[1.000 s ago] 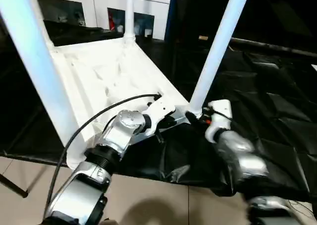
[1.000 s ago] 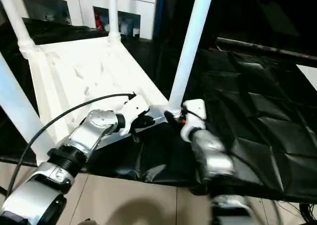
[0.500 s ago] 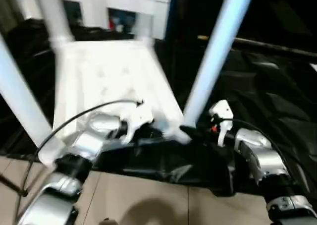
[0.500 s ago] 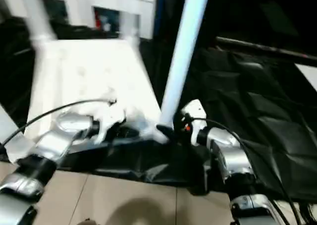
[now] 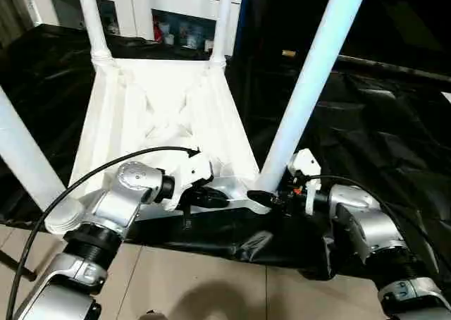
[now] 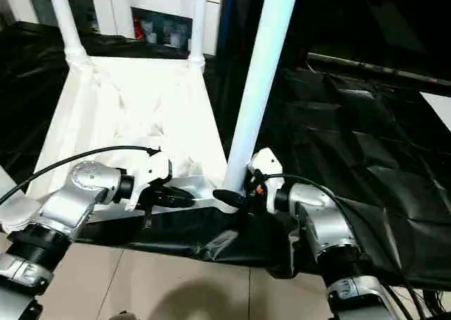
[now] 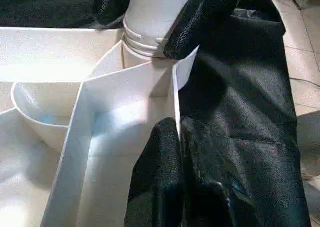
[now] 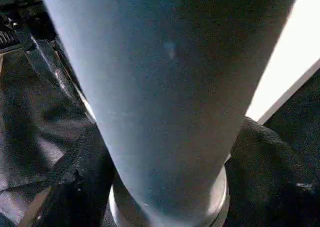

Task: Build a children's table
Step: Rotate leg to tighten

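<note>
White plastic rectangular tabletop (image 5: 162, 115) lies ribbed underside up at the near edge of the black-draped work table (image 5: 380, 144), near rim overhanging the edge. All four tapered white tube legs stand in the corner sockets: two far, one near-left, one near-right (image 5: 310, 80). Left gripper (image 7: 172, 152) is pinched shut on the thin white rim wall of the tabletop, just beside the near-right socket. Right gripper (image 7: 150, 12) straddles the base of the near-right leg, fingers (image 7: 210, 17) either side at the collar; jaws fairly wide, can't tell if they actually clamp. Looks like final step: seating the last leg. Next move probably needs the rim held steady while the leg is pressed or twisted home, then both grippers release
</note>
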